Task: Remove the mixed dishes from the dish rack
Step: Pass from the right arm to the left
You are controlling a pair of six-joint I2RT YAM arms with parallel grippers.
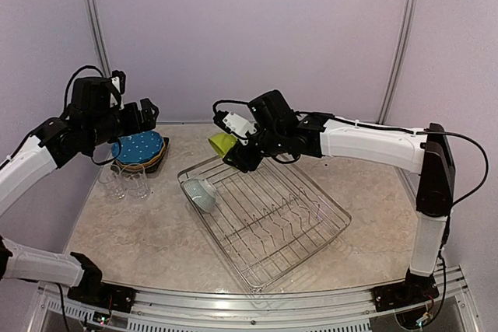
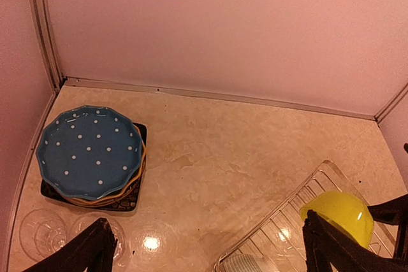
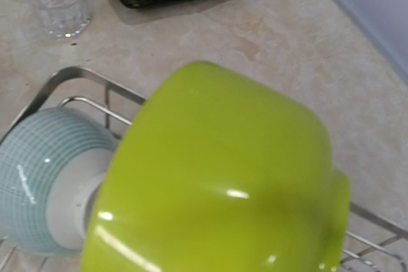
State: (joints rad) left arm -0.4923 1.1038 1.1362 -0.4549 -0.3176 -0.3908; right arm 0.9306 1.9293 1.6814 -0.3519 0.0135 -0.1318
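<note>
Over the rack's (image 1: 331, 227) far left corner, your right gripper (image 1: 236, 153) has the lime bowl (image 1: 220, 143) clamped by its rim. The bowl is off the wires and tipped on its side. In the right wrist view its glossy outside fills most of the picture, so you cannot see the fingers there.

Just below it, the blue bowl (image 1: 201, 193) lies on its side in the rack's left corner, with its pale foot turned toward the lime bowl.

Your left gripper (image 1: 148, 117) hangs wide open and holds nothing, above the table (image 2: 255, 151) near the plates. There the dotted blue plate (image 2: 89, 151) tops the stack. An orange plate (image 2: 138, 176) shows its edge beneath it, and the black plate (image 2: 127, 203) sits at the bottom.

The two glasses (image 1: 117, 183) stand upright on the table just beside the stack on its near side, to the left of the rack.
</note>
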